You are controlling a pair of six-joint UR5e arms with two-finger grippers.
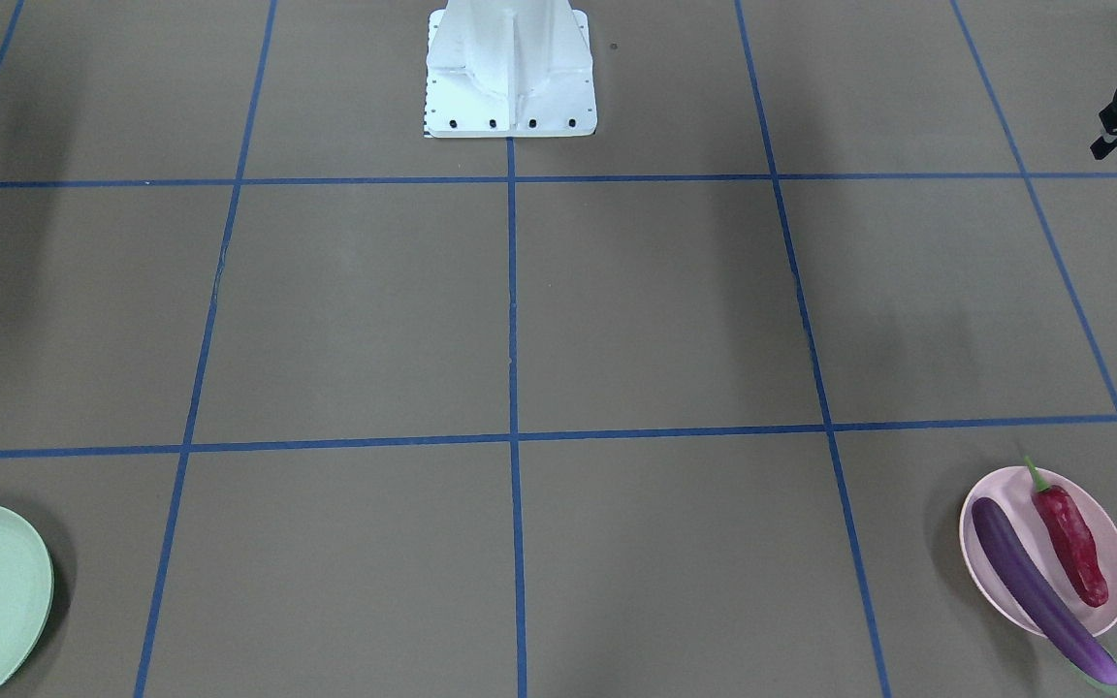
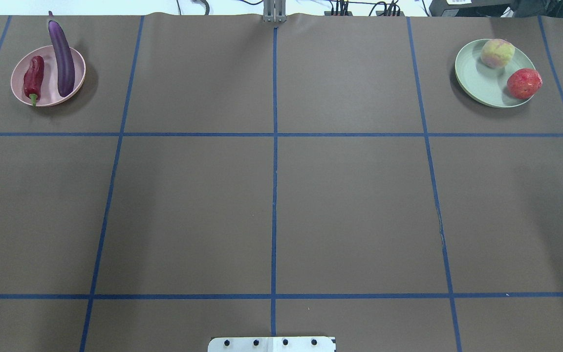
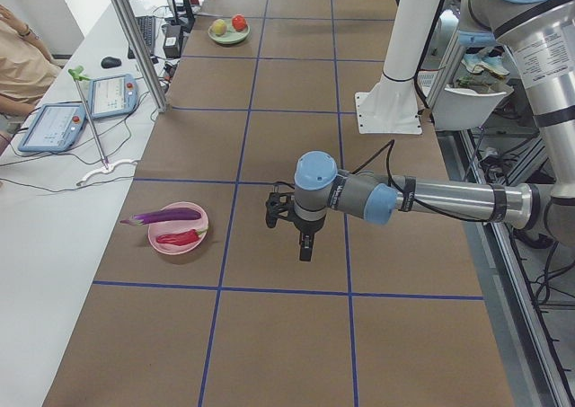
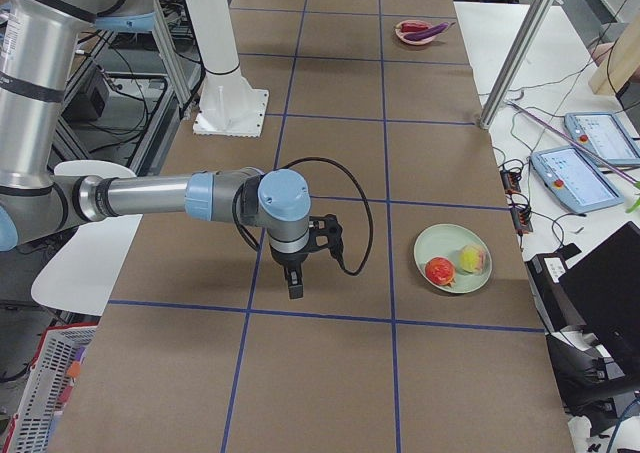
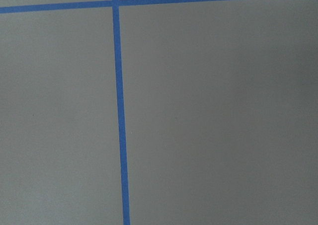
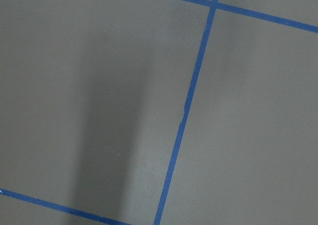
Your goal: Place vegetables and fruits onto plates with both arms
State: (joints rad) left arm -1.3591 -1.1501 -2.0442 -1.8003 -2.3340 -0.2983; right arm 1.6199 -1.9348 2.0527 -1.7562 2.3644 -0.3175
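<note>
Both left tool (image 3: 305, 251) and right tool (image 4: 294, 287): wide open; eggplant (image 2: 61, 58) points cap-first beyond the pink plate (image 2: 77, 69).

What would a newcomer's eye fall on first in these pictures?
The colours at the far corners strike first: a pink plate on the robot's left holds a purple eggplant, overhanging its rim, and a red chili; a green plate on its right holds a red-orange fruit and a pale whole fruit. Next, the left arm and the right arm, each stretched over the table.

No legible text, label, brand, number or sign anywhere.
</note>
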